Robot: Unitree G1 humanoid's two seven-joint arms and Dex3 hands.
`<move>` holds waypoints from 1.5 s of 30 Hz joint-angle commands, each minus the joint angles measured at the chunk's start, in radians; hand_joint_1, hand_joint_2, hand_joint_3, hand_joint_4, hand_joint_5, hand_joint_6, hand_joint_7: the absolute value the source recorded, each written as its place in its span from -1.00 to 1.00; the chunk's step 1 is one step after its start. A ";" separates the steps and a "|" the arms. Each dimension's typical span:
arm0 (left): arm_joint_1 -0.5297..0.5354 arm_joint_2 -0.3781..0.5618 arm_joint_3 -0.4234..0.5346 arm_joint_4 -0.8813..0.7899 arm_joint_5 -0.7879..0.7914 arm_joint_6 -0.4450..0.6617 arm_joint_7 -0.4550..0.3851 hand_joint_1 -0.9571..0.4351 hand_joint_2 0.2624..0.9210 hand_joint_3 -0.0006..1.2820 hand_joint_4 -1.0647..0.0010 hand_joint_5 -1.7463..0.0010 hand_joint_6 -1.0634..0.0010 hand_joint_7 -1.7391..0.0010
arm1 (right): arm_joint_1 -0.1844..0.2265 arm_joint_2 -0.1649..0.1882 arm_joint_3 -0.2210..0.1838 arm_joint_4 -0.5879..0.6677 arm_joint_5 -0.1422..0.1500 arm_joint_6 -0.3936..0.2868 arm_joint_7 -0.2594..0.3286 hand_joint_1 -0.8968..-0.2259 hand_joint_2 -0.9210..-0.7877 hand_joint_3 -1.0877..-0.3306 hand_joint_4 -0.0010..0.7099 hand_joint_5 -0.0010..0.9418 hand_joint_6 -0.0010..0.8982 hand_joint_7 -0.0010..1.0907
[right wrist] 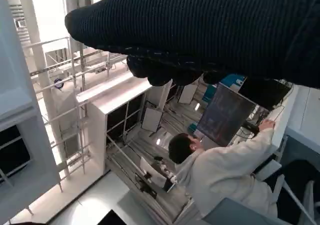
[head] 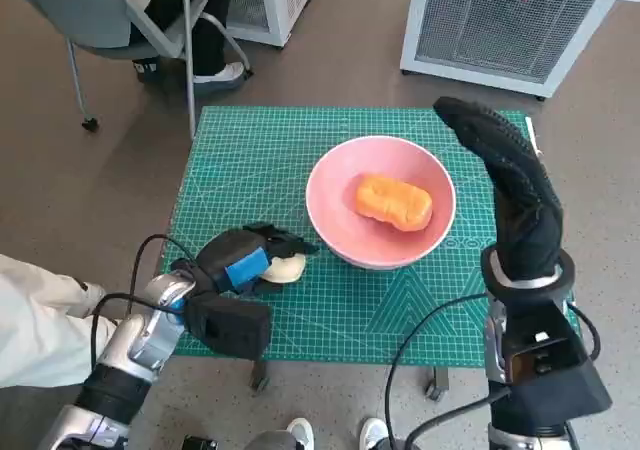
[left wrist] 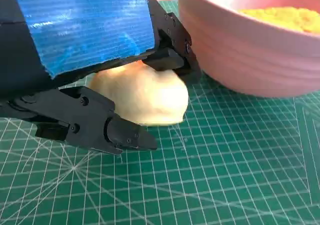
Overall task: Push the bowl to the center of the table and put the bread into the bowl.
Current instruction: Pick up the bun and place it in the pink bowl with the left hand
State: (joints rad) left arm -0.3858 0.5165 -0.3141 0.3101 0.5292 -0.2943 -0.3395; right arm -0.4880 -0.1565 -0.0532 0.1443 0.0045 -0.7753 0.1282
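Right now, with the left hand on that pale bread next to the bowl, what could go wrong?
1. The left hand has its fingers around the pale bread low on the green mat; the hold looks loose, so it may slip on lifting.
2. The pink bowl sits very close; a swing could knock its wall.
3. An orange bread already fills the bowl's middle, so the pale one may roll off.
4. The right hand is raised beside the bowl, not steadying it.

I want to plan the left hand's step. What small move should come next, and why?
Probably lift the pale bread and carry it toward the pink bowl: the left hand has its fingers around it on the mat, beside the bowl.
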 commanded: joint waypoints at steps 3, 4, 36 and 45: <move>0.038 0.037 0.043 -0.085 -0.072 0.015 -0.064 0.38 1.00 -0.80 -0.18 -0.51 -0.05 -0.31 | 0.026 -0.001 0.001 0.000 0.001 0.014 0.001 0.52 -1.00 0.43 0.17 -0.98 -1.00 0.70; 0.040 0.042 0.052 -0.103 -0.084 0.021 -0.075 0.38 1.00 -0.80 -0.18 -0.51 -0.06 -0.31 | 0.026 0.000 0.001 0.000 0.000 0.014 0.000 0.52 -1.00 0.43 0.17 -0.98 -1.00 0.70; -0.219 -0.092 0.157 -0.373 -0.178 0.042 0.016 0.38 0.92 -0.99 -0.42 -0.29 -0.51 -0.10 | -0.001 0.010 0.001 0.035 0.006 -0.006 0.000 0.52 -1.00 0.43 0.18 -0.97 -1.00 0.70; -0.363 -0.163 0.043 -0.077 -0.147 -0.082 0.007 0.38 0.99 -0.82 -0.13 -0.45 -0.15 -0.35 | -0.005 0.016 0.004 0.043 0.008 -0.014 0.000 0.53 -1.00 0.43 0.18 -0.96 -1.00 0.69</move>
State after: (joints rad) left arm -0.7049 0.3660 -0.2283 0.1283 0.3639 -0.3440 -0.3089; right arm -0.4991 -0.1447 -0.0534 0.1749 0.0005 -0.7887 0.1276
